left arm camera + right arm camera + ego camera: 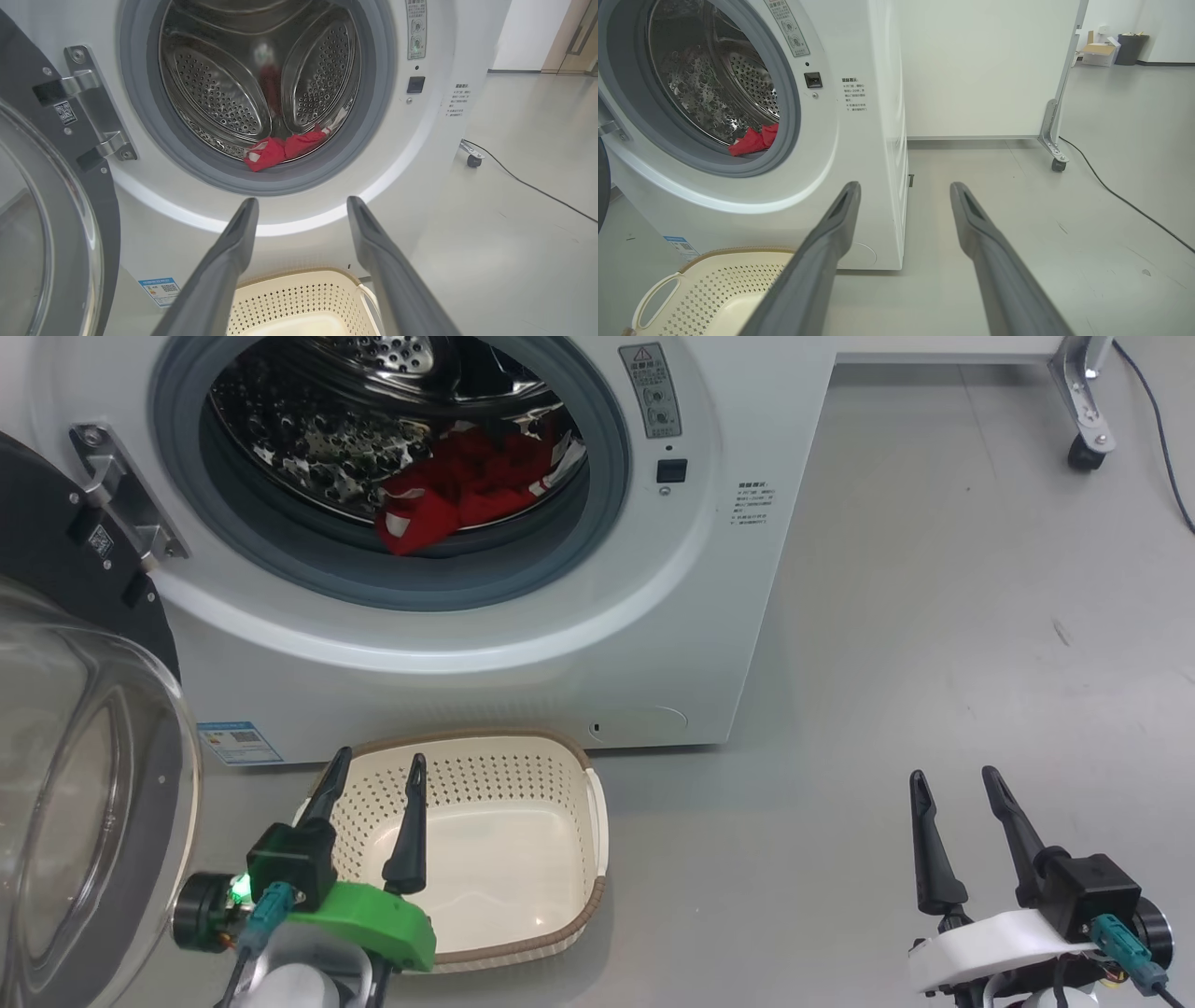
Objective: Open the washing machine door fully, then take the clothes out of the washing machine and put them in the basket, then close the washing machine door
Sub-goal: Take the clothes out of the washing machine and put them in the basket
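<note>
Your left gripper (pixel 380 756) and right gripper (pixel 953 773) gape empty; reach into the perforated steel drum (pixel 308 429) and pinch the bright red fabric clothes (pixel 467 485) deeply.

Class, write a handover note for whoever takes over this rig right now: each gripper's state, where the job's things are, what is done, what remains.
Left gripper: open, empty, by the basket's near left side.
Right gripper: open, empty, over the floor right of the machine's front.
Washing machine door: wide open, at the left.
Clothes: red, low at the front of the drum inside the washing machine.
Basket: empty, on the floor before the machine.
Done: door opened.
Left: clothes into basket, then close door.
</note>
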Motion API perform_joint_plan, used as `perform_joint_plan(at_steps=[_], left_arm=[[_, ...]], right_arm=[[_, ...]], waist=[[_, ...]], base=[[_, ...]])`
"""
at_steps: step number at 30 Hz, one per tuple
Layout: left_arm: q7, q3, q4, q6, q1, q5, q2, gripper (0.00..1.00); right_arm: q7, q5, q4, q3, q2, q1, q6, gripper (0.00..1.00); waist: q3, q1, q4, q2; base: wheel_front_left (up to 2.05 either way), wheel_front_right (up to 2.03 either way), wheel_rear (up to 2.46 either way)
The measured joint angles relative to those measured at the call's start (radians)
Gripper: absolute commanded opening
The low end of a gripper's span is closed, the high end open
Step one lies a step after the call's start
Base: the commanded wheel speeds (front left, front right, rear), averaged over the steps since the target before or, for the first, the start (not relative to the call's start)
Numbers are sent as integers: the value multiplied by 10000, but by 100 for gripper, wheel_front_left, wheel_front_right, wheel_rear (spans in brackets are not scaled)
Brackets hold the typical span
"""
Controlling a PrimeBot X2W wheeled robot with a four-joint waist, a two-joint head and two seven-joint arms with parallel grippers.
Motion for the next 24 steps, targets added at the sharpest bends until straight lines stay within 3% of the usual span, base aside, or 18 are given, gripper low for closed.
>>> perform_joint_plan(at_steps=[7, 19, 24], left_arm=[[863, -255, 648, -460, -1267, -1103, -8, 100], [2894, 180, 1716, -903, -3876, -1718, -12, 100], [3843, 418, 1848, -999, -5291, -1856, 314, 100]], right_arm=[[0, -238, -134, 192, -6, -387, 155, 100], [0, -466, -328, 424, -25, -1100, 320, 100], [0, -456, -460, 568, -29, -1532, 349, 100]], waist=[[641, 0, -225, 0], [1999, 0, -790, 0], [2669, 2, -1113, 0]], base=[[0, 0, 0], [0, 0, 0], [0, 0, 0]])
